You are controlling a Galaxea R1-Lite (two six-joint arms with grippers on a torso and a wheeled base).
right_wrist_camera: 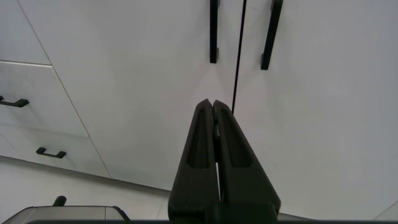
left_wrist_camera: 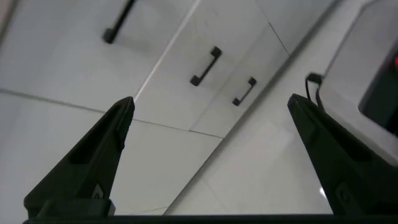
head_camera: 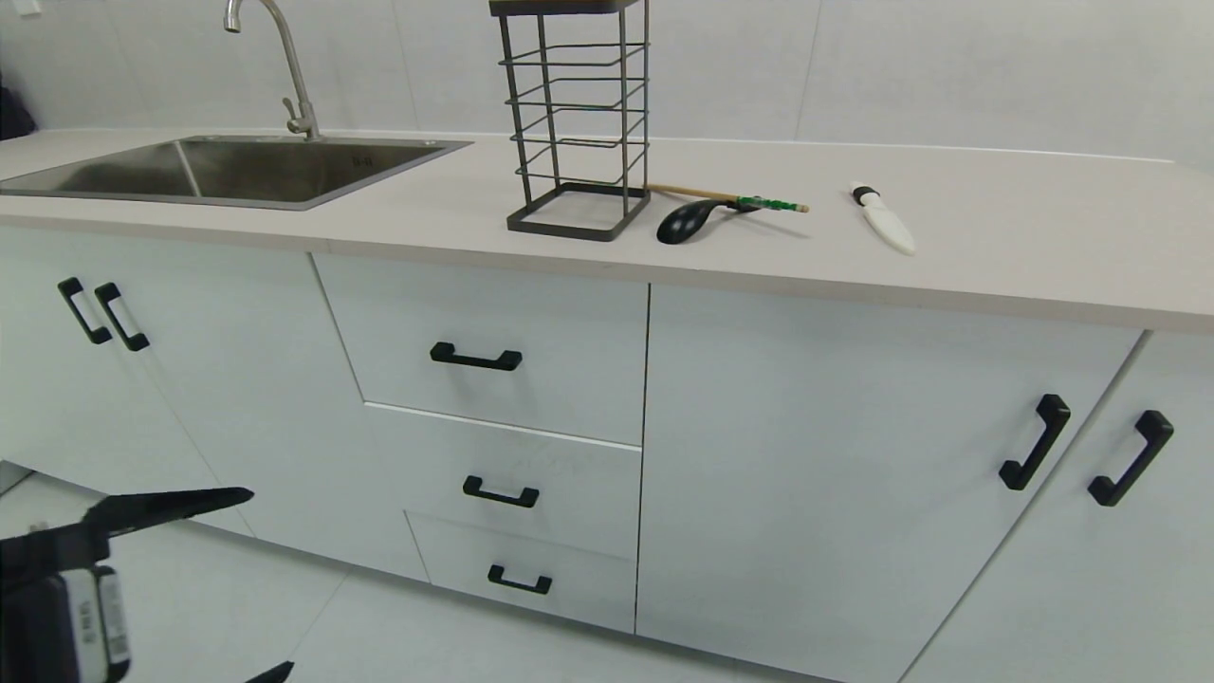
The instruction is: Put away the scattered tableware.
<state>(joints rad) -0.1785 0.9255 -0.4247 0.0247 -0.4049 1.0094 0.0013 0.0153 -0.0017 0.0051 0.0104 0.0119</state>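
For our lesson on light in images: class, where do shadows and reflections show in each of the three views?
Head view: soft, even light; the black spoon and white utensil cast faint shadows on the countertop, and the steel sink has a dull sheen. Left wrist view: the glossy floor shows a pale sheen. Right wrist view: flat light on the cabinet doors, barely any shadow.

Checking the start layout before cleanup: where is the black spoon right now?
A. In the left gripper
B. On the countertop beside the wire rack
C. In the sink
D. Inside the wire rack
B: the black spoon lies on the countertop, just right of the wire rack and outside its bars.
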